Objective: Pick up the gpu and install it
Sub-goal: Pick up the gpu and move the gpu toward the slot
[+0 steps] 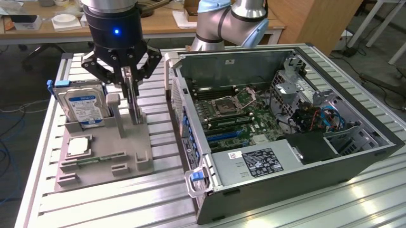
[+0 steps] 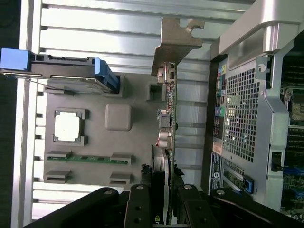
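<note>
Gpu (image 1: pixel 135 111) stands upright in the grey holder (image 1: pixel 101 156), nine o'clock of the case (image 1: pixel 254 185): light, stiff, fragile. The gripper (image 1: pixel 130 88) has its jaws nearly closed, pinching the bare top edge.

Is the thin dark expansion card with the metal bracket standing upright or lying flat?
Upright. The thin dark expansion card stands on edge in the grey plastic holder, the gripper clamped on its top.

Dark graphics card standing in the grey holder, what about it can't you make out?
Exterior view: the thin dark gpu card stands edge-on, faces unseen; the black gripper covers its top.
Wrist view: edge-on; the end opposite its metal bracket is behind the gripper.
Lower edge: sunk in grey plastic holder.
</note>
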Controlling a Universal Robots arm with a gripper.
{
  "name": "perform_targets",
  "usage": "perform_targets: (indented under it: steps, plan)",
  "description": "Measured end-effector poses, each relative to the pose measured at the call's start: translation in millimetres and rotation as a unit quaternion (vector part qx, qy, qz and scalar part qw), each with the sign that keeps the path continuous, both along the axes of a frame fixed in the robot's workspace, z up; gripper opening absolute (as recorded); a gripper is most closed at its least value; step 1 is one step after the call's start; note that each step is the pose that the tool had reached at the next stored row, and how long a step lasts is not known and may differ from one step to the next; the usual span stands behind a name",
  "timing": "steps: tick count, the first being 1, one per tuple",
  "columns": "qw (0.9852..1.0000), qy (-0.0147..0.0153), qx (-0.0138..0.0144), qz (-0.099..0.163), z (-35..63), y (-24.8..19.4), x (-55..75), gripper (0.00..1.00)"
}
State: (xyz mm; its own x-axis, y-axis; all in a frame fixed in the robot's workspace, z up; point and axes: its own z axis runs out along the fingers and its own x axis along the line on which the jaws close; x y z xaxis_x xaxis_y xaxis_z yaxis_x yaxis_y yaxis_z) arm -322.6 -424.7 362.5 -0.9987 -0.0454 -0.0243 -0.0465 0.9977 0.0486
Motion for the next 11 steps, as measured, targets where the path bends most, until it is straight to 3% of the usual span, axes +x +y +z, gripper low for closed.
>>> perform_targets:
  steps: [11]
  plan:
    - [1.0,0.0,0.0005,0.0,6.6,0.0,0.0,0.27]
